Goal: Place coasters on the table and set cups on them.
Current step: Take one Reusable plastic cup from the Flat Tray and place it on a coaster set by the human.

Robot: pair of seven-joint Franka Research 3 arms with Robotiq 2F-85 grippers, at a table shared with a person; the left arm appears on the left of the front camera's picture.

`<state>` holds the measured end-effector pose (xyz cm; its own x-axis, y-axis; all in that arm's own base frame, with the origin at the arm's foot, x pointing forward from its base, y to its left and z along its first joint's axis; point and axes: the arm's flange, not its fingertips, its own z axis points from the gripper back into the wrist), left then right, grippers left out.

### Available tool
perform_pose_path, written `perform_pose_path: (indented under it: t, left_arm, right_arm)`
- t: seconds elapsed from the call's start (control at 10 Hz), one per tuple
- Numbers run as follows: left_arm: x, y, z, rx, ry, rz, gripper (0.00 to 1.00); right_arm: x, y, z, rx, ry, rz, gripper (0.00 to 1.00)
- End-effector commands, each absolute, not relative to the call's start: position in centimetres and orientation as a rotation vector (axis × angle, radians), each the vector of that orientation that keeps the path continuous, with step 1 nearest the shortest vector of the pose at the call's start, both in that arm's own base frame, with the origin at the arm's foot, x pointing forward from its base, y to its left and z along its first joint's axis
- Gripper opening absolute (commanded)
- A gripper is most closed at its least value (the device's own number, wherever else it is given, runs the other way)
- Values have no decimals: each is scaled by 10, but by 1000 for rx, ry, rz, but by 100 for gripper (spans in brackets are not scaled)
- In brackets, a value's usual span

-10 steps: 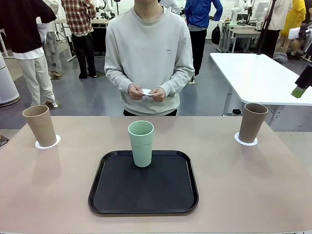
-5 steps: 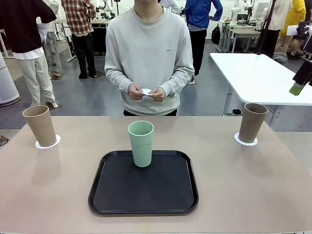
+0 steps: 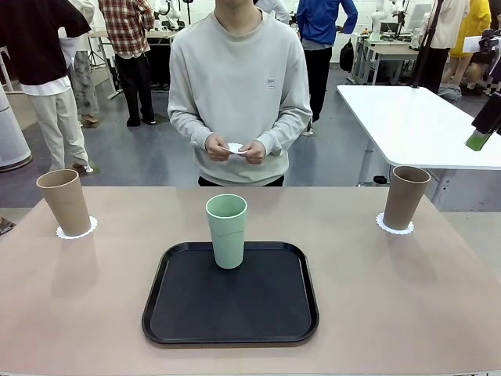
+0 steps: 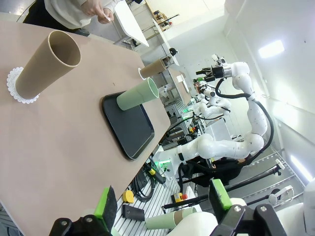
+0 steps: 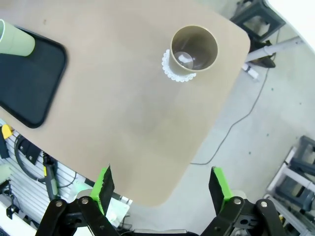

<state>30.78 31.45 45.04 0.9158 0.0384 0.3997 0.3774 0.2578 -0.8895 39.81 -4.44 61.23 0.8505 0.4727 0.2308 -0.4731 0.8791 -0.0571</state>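
— Where are our grippers?

— Our left gripper (image 4: 162, 199) is off the left end of the table (image 3: 391, 305), looking along it. Its fingers are spread wide with nothing between them. Our right gripper (image 5: 161, 189) hangs high over the right end, looking straight down, and its fingers are just as wide apart and empty.

— And the cups?

— We see three, all upright. The left cup (image 3: 65, 202), a tan one, stands on the left coaster (image 3: 77, 230) near the far left corner, with the scalloped edge showing around its base. The right cup (image 3: 406, 197), also tan, sits on the right coaster (image 3: 394, 226) near the far right corner. From above, that coaster pokes out more on one side than the other, so the cup is a little off centre.

— The green cup?

— The green cup (image 3: 226, 230) stands on the far part of the black tray (image 3: 230, 313) in the middle of the table, with no coaster under it.

— Do we see a third coaster?

— Perhaps. The person (image 3: 239, 78) stands at the far side with both hands (image 3: 252, 151) together at the waist, pinching a small white disc (image 3: 235, 147). It looks to us like a coaster, but it is too small to be sure.
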Motion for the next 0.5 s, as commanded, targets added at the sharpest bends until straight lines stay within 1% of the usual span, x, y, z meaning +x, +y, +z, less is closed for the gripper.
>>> perform_pose_path:
  t: [0.0,0.3,0.4]
  left_arm:
    - [306,315,452,-1307,-380,-238,100]
    - [306,315,452,-1307,-380,-238,100]
    - [306,315,452,-1307,-380,-238,100]
  right_arm:
    - [398,-44,610,-23,-243,491,100]
    - [398,-44,612,3,-243,498,100]
    - [378,-103,593,277,-204,336,100]
